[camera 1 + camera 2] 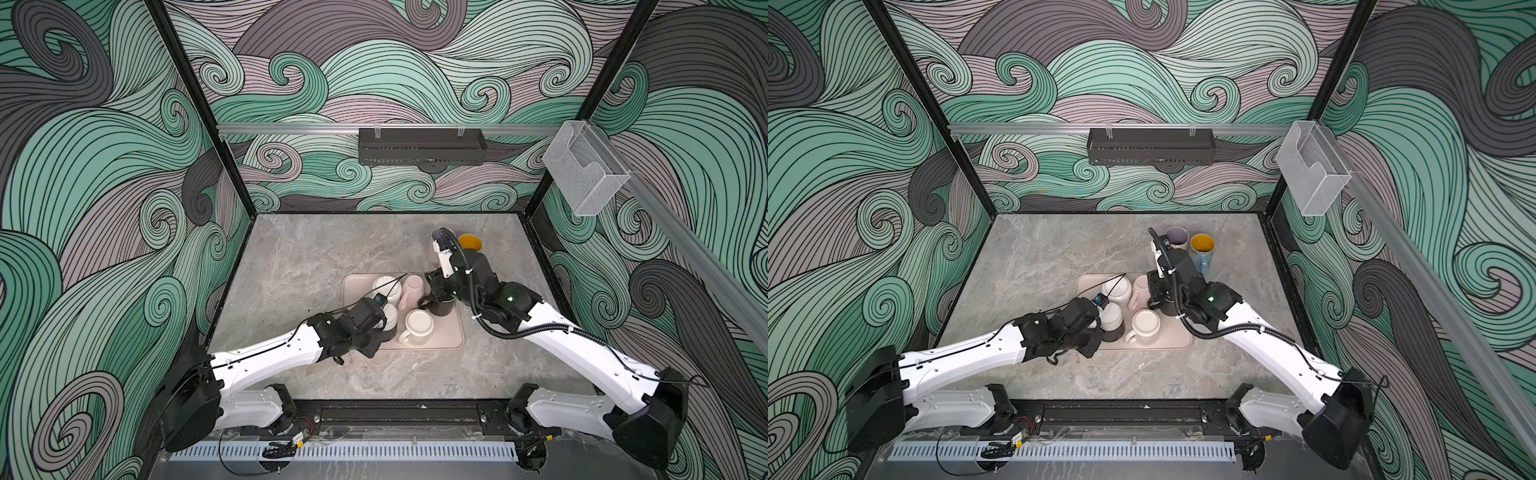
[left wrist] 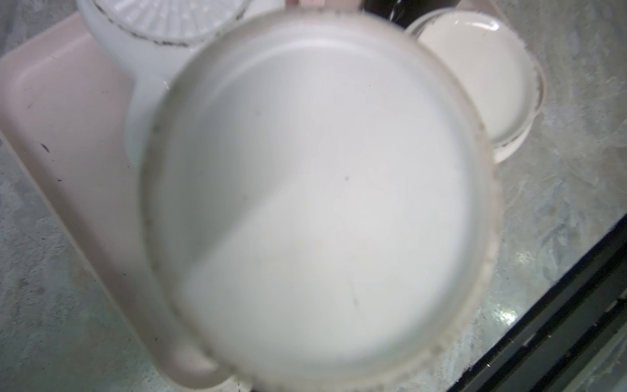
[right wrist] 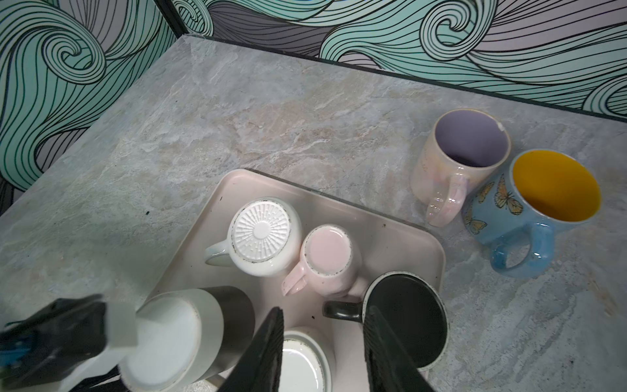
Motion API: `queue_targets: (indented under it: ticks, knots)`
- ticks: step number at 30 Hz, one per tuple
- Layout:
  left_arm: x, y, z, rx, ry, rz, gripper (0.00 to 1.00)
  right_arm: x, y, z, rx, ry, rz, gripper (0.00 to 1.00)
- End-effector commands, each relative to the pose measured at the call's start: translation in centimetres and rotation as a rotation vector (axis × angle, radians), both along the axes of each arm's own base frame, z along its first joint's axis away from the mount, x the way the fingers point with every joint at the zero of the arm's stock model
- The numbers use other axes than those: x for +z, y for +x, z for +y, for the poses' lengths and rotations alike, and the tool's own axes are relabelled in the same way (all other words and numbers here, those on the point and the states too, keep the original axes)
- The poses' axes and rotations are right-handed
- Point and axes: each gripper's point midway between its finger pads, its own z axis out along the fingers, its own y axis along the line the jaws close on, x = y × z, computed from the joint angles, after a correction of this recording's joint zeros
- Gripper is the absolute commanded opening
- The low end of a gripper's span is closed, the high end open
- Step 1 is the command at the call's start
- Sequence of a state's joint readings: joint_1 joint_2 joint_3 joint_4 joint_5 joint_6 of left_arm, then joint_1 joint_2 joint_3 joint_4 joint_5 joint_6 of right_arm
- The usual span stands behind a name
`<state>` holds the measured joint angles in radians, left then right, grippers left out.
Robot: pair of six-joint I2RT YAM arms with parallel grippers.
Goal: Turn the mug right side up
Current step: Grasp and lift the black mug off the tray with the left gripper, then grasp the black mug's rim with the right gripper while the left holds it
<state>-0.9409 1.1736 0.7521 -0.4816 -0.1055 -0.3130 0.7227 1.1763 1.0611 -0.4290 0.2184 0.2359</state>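
Left gripper [image 3: 101,325] pinches the glossy white-and-grey ceramic mug [image 3: 176,339], base up, tilted over the smooth pink rounded tray [image 3: 390,234]. Right gripper [image 3: 325,349] has fingers spread. The marbled stone table [image 3: 237,112] lies open beyond.

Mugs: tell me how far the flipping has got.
Done: the lilac mug and blue mug stand upright on the table.
In hand: the left gripper is shut on the grey mug, tilted over the tray.
Left: white mug, pink mug, black mug and cream mug sit base-up on the tray. The right gripper hangs open by the black mug's handle.
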Motion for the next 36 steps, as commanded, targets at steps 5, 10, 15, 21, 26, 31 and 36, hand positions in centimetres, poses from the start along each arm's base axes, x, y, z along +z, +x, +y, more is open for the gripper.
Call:
queue_targets:
  ticks: [5, 10, 15, 21, 26, 31, 36]
  knots:
    - [11.0, 0.8, -0.5, -0.005, -0.27, -0.25, 0.0, 1.0, 1.2, -3.3, -0.114, 0.076, -0.073, 0.43]
    - [17.7, 1.3, 0.3, 0.042, -0.51, -0.448, 0.0, 0.9, 1.1, -2.3, -0.067, 0.175, -0.085, 0.45]
    - [23.4, 1.2, -0.1, -0.008, -0.68, -0.538, 0.0, 0.7, 1.5, -1.9, -0.045, 0.32, -0.102, 0.46]
    - [27.3, 1.9, -0.9, -0.061, -0.82, -0.556, 0.0, 1.3, 0.7, -1.0, 0.024, 0.485, -0.063, 0.47]
    - [30.4, 3.2, -0.2, -0.063, -0.985, -0.553, 0.0, 2.9, -0.7, -0.7, 0.077, 0.584, -0.095, 0.48]
    - [32.3, 4.3, 0.1, -0.067, -1.111, -0.534, 0.0, 5.5, -2.3, 0.6, 0.185, 0.728, -0.103, 0.48]
    - [33.1, 5.0, -0.1, -0.07, -1.194, -0.505, 0.0, 8.1, -3.3, 2.3, 0.302, 0.882, -0.085, 0.48]
